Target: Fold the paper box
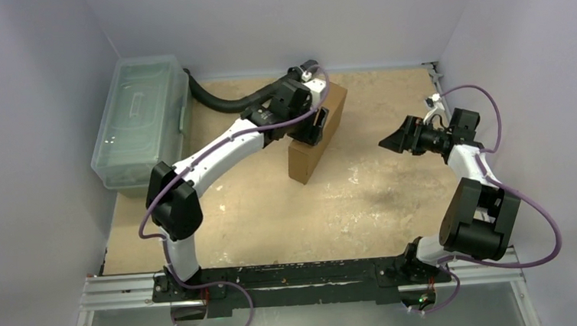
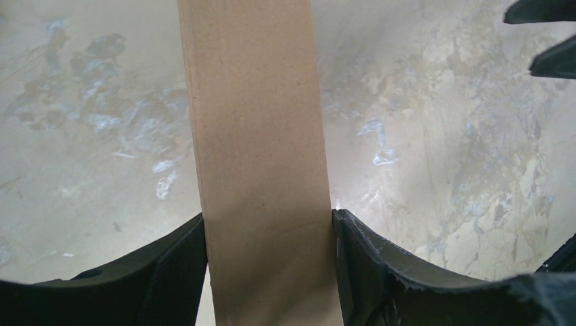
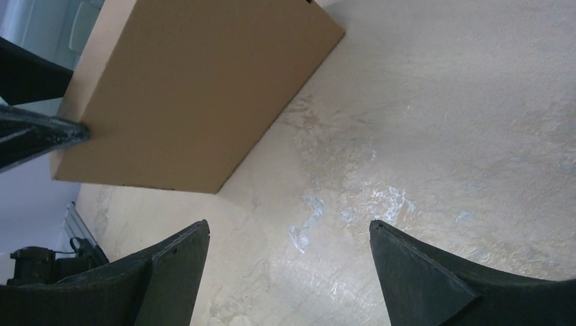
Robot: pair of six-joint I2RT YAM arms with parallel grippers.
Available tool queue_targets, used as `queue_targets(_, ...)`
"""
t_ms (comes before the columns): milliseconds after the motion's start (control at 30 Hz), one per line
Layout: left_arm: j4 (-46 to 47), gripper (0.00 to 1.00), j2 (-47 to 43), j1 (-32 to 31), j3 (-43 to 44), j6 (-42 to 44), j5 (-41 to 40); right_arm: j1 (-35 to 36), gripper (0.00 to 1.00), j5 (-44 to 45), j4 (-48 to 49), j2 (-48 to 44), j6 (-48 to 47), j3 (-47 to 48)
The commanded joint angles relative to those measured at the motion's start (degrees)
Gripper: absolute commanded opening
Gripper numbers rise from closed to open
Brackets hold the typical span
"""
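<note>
Left tool (image 2: 268, 223) pinches the paper box (image 1: 306, 158), apparently standing on edge; right tool (image 3: 289, 231), spread, hangs well apart.

Left arm (image 1: 223, 148) stretched forward, fingers (image 2: 170, 272) clamped; right arm (image 1: 470, 167) bent, fingers (image 3: 170, 278) spread wide.

Clear lidded plastic bin (image 1: 141, 126) at far-left edge of table (image 1: 335, 213); tabletop scuffed w/ pale patches.

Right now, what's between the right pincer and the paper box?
Only bare tabletop; the top view shows nothing else between right pincer and paper box.
</note>
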Motion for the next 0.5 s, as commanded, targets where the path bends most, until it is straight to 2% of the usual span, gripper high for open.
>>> queue_targets(0, -4.04, 0.35, 3.08, -4.31, 0.77, -1.78, -1.03, -0.26, 0.91, 0.35, -0.96, -0.69, -2.78, 2.03)
queue_targets(100, -3.03, 0.4, 3.55, -6.56, 1.25, -2.79, -1.6, -0.18, 0.91, 0.75, -0.87, -0.3, -2.74, 1.87)
queue_targets(233, -2.79, 0.37, 5.25, -9.55, 3.49, -3.6, -4.57, -0.07, 0.88, 4.59, 1.37, 0.92, 1.47, 0.46)
queue_targets(267, -2.7, 0.36, 5.66, -10.43, 4.08, -3.77, -5.07, -0.07, 0.82, 7.09, 2.08, 1.21, 2.99, 0.18)
queue_targets(333, -2.61, 0.3, 6.67, -12.44, 5.66, -4.18, -6.21, 0.01, 0.63, 11.8, 4.44, 1.74, 6.13, -1.03)
queue_targets(400, -2.99, 0.29, 8.3, -14.38, 7.45, -4.66, -7.88, 1.36, 0.35, 14.07, 5.37, 2.94, 8.06, -1.78)
queue_targets(467, -3.32, 0.28, 9.52, -16.21, 9.06, -5.1, -8.84, 4.27, 0.15, 14.45, 6.23, 5.5, 10.6, -2.15)
